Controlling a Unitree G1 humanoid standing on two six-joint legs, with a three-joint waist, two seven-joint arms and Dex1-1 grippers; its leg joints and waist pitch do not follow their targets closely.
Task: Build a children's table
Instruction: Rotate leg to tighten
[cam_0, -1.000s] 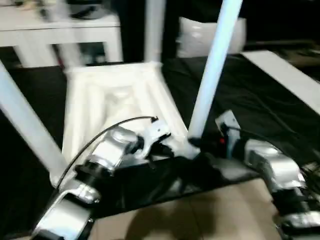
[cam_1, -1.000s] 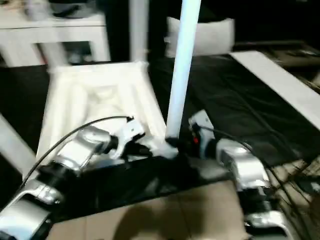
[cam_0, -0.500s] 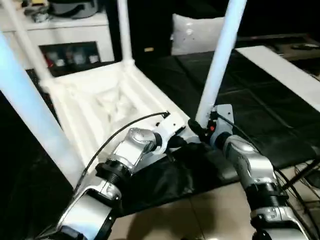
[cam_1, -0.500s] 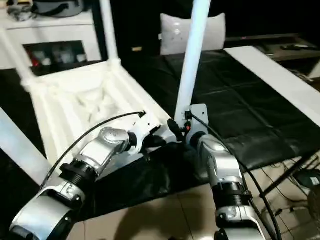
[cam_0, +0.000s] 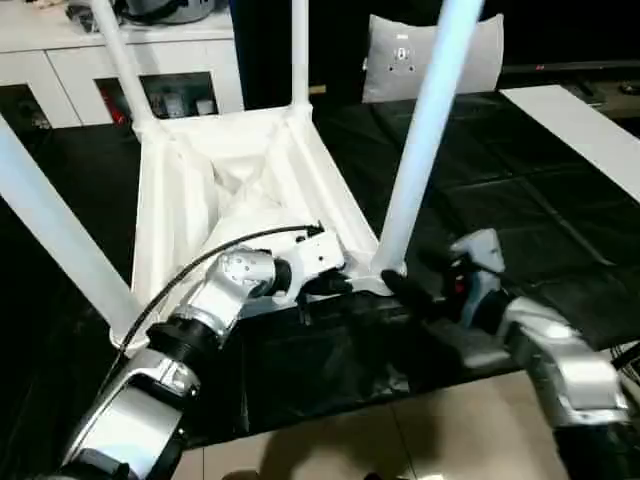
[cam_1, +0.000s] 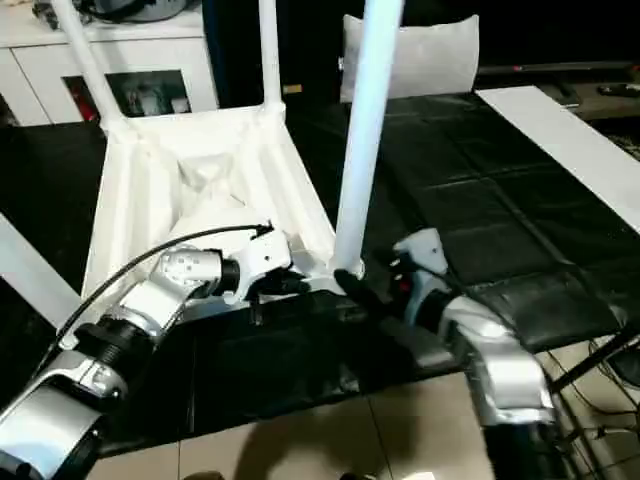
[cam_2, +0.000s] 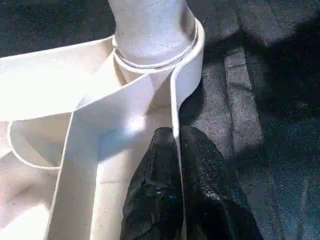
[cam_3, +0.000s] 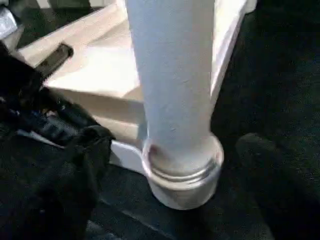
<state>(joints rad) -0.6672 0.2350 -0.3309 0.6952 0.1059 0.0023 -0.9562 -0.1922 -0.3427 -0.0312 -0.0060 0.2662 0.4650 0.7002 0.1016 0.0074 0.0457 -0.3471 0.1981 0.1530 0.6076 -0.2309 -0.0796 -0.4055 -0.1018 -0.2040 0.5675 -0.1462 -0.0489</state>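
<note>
The children's table lies upside down on the black work table, its white ribbed tabletop (cam_0: 230, 190) facing up. Legs stand upright in its corner sockets: near right leg (cam_0: 415, 150), near left leg (cam_0: 55, 235), and two far legs (cam_0: 298, 50) (cam_0: 120, 60). My left gripper (cam_0: 335, 285) is shut on the tabletop's front rim (cam_2: 172, 115), just beside the near right socket (cam_2: 192, 47). My right gripper (cam_0: 405, 290) stands open at the base of the near right leg (cam_3: 172, 75). Its fingers (cam_3: 87, 160) flank the socket with a gap on each side.
A white cabinet (cam_0: 60, 60) stands at the back left and a white cushion (cam_0: 430, 55) at the back. A long white board (cam_0: 580, 130) lies along the black cover's right side. The work table's front edge and the tan floor (cam_0: 400, 430) are close below my arms.
My right gripper has opened and drawn its fingers off the near right leg. The left gripper has kept its hold on the rim. The camera has shifted.
</note>
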